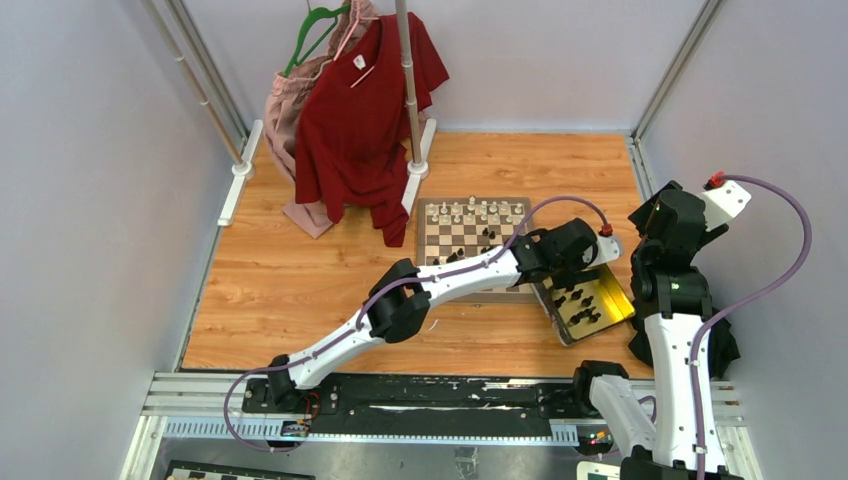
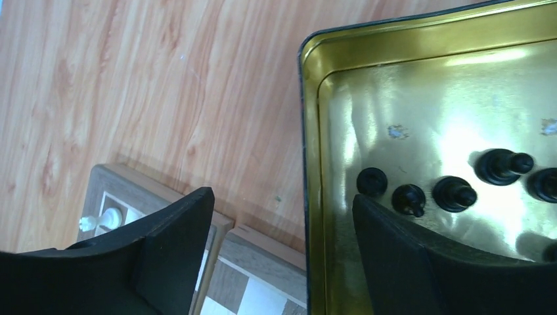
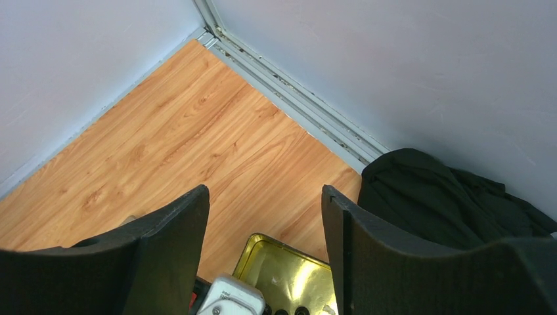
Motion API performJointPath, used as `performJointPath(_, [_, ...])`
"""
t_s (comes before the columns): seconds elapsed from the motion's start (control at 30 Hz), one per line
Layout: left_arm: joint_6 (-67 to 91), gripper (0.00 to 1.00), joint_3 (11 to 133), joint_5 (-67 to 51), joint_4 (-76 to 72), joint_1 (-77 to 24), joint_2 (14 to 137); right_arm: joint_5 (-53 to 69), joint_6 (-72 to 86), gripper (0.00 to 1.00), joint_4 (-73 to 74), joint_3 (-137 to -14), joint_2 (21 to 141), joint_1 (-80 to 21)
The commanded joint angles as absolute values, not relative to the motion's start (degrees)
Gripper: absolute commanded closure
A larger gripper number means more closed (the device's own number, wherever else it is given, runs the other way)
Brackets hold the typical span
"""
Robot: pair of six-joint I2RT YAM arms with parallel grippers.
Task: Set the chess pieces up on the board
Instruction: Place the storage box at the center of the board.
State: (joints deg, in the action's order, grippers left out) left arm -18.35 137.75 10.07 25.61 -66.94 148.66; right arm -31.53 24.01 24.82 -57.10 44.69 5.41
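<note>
Gold tray [image 2: 314,144] corralling black pieces [image 2: 453,194] | left tool [image 2: 281,202] hovering wide at its rim for a pick | right tool [image 3: 264,197] idling wide

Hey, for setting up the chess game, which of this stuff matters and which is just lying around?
Job: chessboard, white pieces on it, black pieces in the gold tray.
Lying about: red shirt, pink garment, green hanger, rack pole, dark cloth.
</note>
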Motion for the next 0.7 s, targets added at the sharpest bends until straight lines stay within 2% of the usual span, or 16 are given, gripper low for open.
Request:
performJointPath(0.0, [-15.64, 0.17, 136.85, 15.77, 23.26, -66.57, 144.65, -32.94, 22.97, 0.32, 23.6, -57.79, 44.14, 6.22])
performJointPath(0.3, [-8.74, 0.17, 135.32, 17.57, 26.93, -64.29, 136.28, -32.96, 23.37, 0.32, 25.82, -57.59, 42.2, 6.24])
performJointPath(0.67, [-0.38, 0.14, 122.21, 14.91, 32.56, -63.8, 119.32, -31.43, 23.15, 0.31, 28.29, -53.36, 43.18, 6.24])
